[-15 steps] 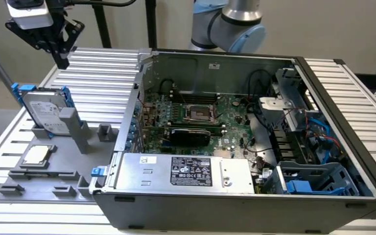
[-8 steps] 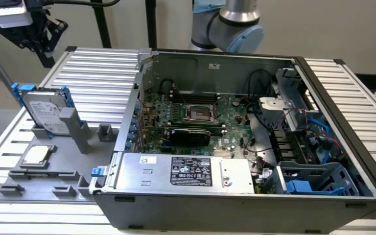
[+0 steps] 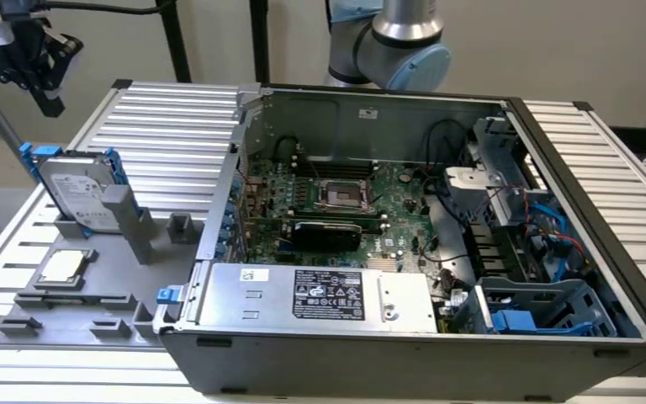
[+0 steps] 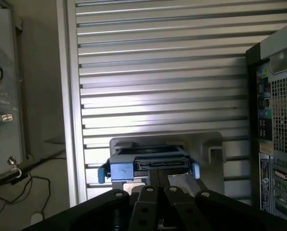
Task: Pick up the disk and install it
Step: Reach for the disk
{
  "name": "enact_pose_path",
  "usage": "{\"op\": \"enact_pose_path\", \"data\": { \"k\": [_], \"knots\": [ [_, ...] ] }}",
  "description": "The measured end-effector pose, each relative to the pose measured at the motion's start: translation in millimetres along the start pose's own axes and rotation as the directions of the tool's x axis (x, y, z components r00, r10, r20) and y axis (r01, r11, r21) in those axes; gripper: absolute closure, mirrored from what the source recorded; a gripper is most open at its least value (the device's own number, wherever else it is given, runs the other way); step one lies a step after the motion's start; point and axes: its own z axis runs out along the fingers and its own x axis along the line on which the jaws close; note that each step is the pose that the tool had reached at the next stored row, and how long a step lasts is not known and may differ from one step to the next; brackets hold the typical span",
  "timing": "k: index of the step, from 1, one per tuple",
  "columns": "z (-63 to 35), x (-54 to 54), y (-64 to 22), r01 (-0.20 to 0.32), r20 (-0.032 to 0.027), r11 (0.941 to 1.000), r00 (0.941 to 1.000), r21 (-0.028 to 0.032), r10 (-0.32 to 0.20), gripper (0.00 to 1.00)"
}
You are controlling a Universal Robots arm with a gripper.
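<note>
The disk stands on edge in a grey holder at the exterior view's left; it is silver-grey with a white label and a blue carrier frame. The wrist view shows the disk edge-on, its connector edge and blue frame ends facing the camera. My gripper hangs well above the disk at the exterior view's upper left, clear of it. In the wrist view my gripper is shut, its two black fingers pressed together with nothing between them.
An open computer case fills the middle and the exterior view's right, with motherboard, a silver box with a black label and a blue drive bay. A small silver chip lies on the grey fixture. The ribbed metal table lies beneath.
</note>
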Motion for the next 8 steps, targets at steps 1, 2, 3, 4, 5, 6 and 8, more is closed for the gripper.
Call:
{"op": "enact_pose_path", "data": {
  "k": [1, 2, 3, 4, 5, 6, 8],
  "knots": [
    [0.5, 4.6, -0.3, 0.000, -0.0017, 1.0000, 1.0000, 0.0002, 0.000, 0.89],
    [1.1, 9.1, -0.6, 0.000, -0.0030, 1.0000, 1.0000, 0.0003, 0.000, 0.89],
    [1.6, 13.7, -1.0, 0.000, -0.0042, 1.0000, 1.0000, 0.0005, 0.000, 0.89],
    [2.0, 18.0, -1.3, 0.000, -0.0049, 1.0000, 1.0000, 0.0008, 0.000, 0.89],
    [2.3, 22.6, -1.6, 0.000, -0.0056, 1.0000, 1.0000, 0.0014, 0.000, 0.89],
    [2.5, 26.4, -1.9, 0.000, -0.0057, 1.0000, 1.0000, 0.0023, 0.000, 0.89],
    [2.6, 30.7, -2.2, 0.001, -0.0054, 1.0000, 1.0000, 0.0075, -0.001, 0.89]
  ]
}}
